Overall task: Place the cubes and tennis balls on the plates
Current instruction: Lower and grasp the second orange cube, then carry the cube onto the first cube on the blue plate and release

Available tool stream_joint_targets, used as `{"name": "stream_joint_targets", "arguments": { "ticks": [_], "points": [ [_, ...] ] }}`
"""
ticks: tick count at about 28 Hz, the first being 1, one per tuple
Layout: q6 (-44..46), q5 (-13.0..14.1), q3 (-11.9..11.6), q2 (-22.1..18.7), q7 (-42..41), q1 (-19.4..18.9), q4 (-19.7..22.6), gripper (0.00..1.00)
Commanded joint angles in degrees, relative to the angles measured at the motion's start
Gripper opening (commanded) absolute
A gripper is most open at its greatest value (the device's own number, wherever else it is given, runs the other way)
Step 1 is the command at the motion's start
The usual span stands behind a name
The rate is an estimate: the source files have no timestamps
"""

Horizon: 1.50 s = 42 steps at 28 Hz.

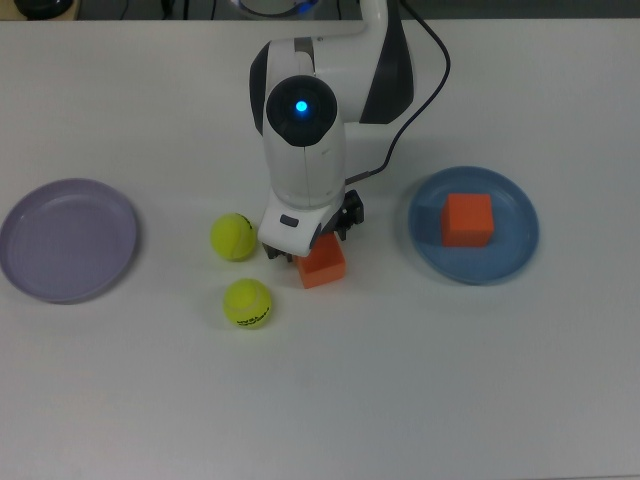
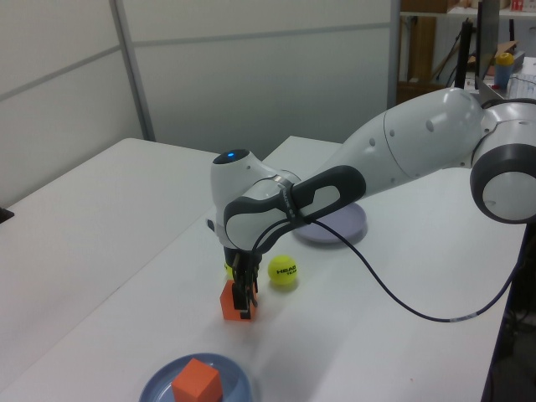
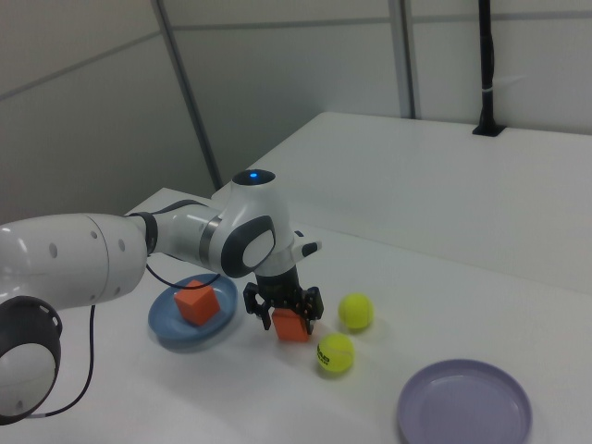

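The white robot arm's end effector (image 3: 282, 311) is lowered over the loose matte orange foam-like cube (image 1: 324, 265), which sits on the white table (image 1: 450, 380) near the middle of the scene. In the right view the fingers stand on either side of the cube, spread around it; whether they already press against its faces I cannot tell.

Inventory of task items:
- A second orange foam-like cube (image 1: 468, 219) lies inside the round blue plastic plate (image 1: 428, 245), at the top view's right. That item appears finished.
- The round pale lavender plastic plate (image 1: 30, 275) at the top view's left holds nothing.
- One fuzzy yellow-green tennis ball (image 1: 233, 237) rests just beside the end effector on the top view's left, apart from the cube.
- The other yellow-green tennis ball with dark print (image 1: 247, 303) sits nearer the top view's bottom edge, close to the first ball but not touching it.

Assessment: the step in hand is the grasp of the loose cube, roughly a quarter of the task being done. The next move calls for a firm closure on the cube, a straight lift clear of the neighbouring ball, then a carry to a plate. The nearby ball could be nudged and roll if the fingers drift sideways.
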<state>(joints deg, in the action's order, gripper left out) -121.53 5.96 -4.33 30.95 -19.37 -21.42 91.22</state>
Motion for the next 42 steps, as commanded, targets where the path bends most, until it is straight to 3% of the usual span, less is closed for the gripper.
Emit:
{"name": "stream_joint_targets", "arguments": {
  "ticks": [1, 4, 10, 19, 22, 25, 29, 42],
  "points": [
    [0.68, 1.86, -0.07, -0.54, -1.37, -0.55, 0.10, 0.42],
    [0.77, 1.78, 0.37, -0.72, -1.81, -0.64, -0.16, 0.00],
    [1.30, 1.60, 0.72, -3.26, -1.99, -0.82, -0.25, 0.00],
    [6.22, 0.72, 5.99, -9.68, 5.56, -3.97, -0.16, 0.00],
    [6.22, 0.02, 6.09, -9.86, 7.76, -6.43, -0.25, 0.00],
    [5.96, -2.35, 6.35, -9.42, 10.22, -8.90, -0.16, 0.00],
    [5.61, -4.63, 8.02, -8.90, 12.42, -10.31, 0.01, 0.00],
    [4.64, -5.87, 8.37, -5.91, 13.48, -11.36, -0.07, 0.03]
  ]
}}
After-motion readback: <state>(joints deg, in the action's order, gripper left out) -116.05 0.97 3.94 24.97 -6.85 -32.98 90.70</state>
